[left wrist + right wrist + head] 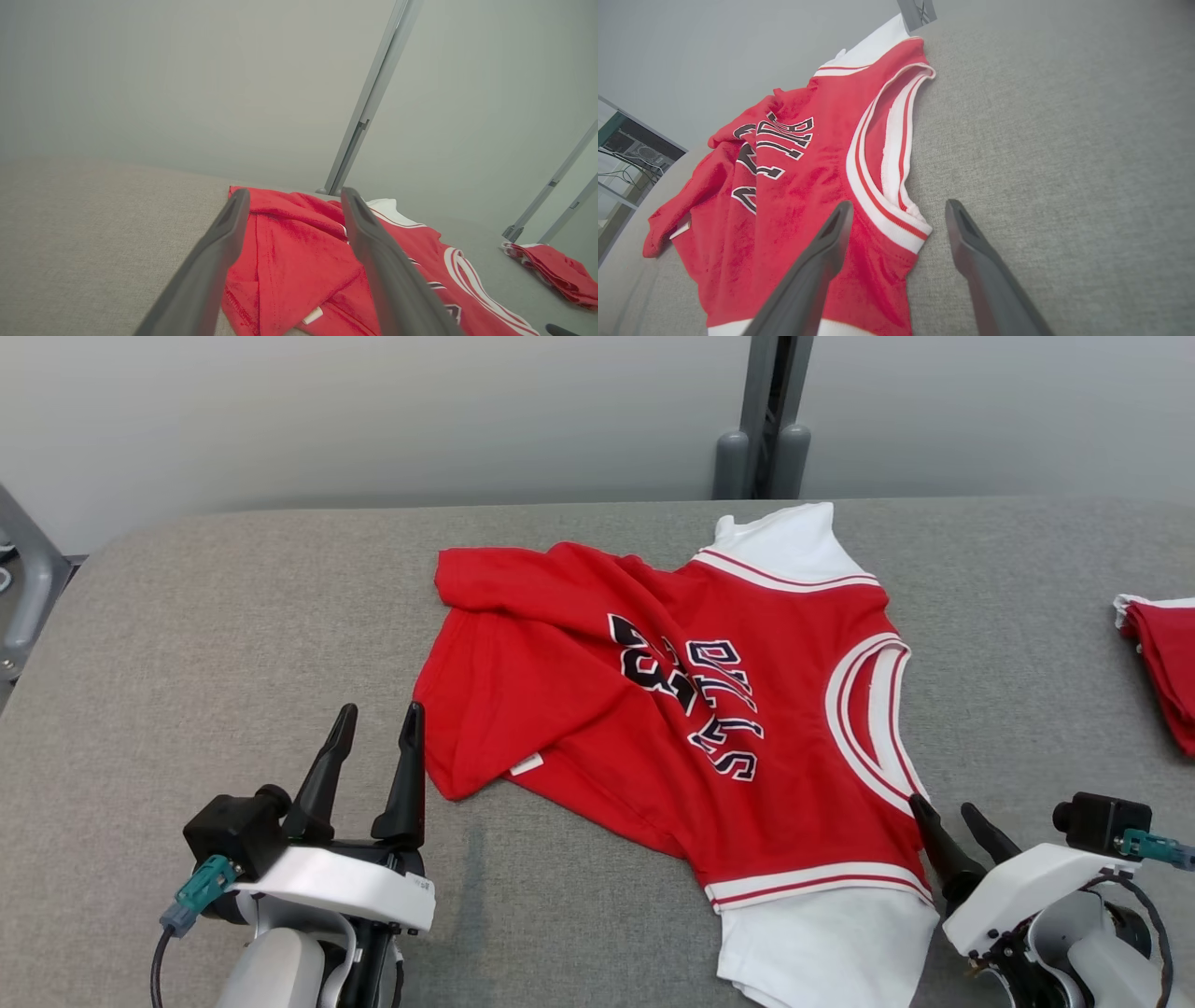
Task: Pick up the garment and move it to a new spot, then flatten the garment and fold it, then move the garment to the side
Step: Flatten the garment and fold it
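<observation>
Table (187, 616): grey padded surface, bearing all items.

Garment (672, 709): red jersey with white sleeves. It lies between the two sets of fingers, lettering up. The half toward the left fingers is bunched and doubled over. The collar end, just ahead of the right fingers, lies smoother.

Second red cloth (1162, 653): well outboard of the right fingers, apart from the garment.

Left gripper (381, 711): fingers spread wide, holding nothing, tips just beside the rumpled hem.

Right gripper (941, 805): fingers parted and empty, tips at the collar-side edge.

White tag (526, 764): exposed near the left fingertips.

Assessment: whether relocation is complete cannot be told. Flattening appears unfinished, while folding and setting aside remain.
</observation>
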### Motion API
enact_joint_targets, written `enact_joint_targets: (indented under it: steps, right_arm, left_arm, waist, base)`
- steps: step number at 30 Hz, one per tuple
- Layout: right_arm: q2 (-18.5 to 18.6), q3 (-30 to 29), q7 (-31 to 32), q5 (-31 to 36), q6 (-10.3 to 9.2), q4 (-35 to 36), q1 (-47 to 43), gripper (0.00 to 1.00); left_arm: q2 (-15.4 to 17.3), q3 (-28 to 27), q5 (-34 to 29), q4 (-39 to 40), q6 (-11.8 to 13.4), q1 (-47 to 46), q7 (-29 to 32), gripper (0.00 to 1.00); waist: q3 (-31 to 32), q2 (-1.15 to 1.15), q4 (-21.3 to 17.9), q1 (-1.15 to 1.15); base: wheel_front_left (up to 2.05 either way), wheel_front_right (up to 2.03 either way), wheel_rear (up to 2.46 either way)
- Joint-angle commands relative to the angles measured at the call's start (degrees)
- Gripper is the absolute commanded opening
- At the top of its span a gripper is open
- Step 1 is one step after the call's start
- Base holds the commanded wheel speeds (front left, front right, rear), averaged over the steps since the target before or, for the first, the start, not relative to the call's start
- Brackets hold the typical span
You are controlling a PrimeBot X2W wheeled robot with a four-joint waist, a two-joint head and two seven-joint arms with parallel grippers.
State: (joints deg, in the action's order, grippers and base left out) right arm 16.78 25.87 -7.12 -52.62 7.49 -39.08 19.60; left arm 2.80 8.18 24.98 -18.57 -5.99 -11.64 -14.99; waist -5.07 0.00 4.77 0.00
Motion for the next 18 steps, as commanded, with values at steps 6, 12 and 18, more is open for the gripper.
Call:
enact_joint_targets:
  steps: [6,12,18]
  right_arm:
    - [-1.82,-0.79,-1.96,-0.36,0.00,-6.24,2.22,1.00]
    - [-2.90,-0.43,-2.58,-1.22,0.00,-9.40,3.48,1.00]
    - [-3.72,0.79,-1.78,-2.52,0.00,-11.58,4.34,0.68]
  left_arm:
    - [0.23,-0.19,0.07,-0.19,-0.07,-0.72,-0.21,1.00]
    - [0.23,-0.02,0.24,-0.20,-0.20,-0.96,-0.21,1.00]
    - [0.23,0.13,0.35,-0.08,-0.28,-1.01,-0.21,1.00]
  waist:
    - [-0.65,0.00,2.18,0.00]
    - [-0.97,0.00,3.02,0.00]
    - [-1.48,0.00,3.63,0.00]
  base:
    - [0.00,0.00,0.00]
    - [0.00,0.00,0.00]
    - [0.00,0.00,0.00]
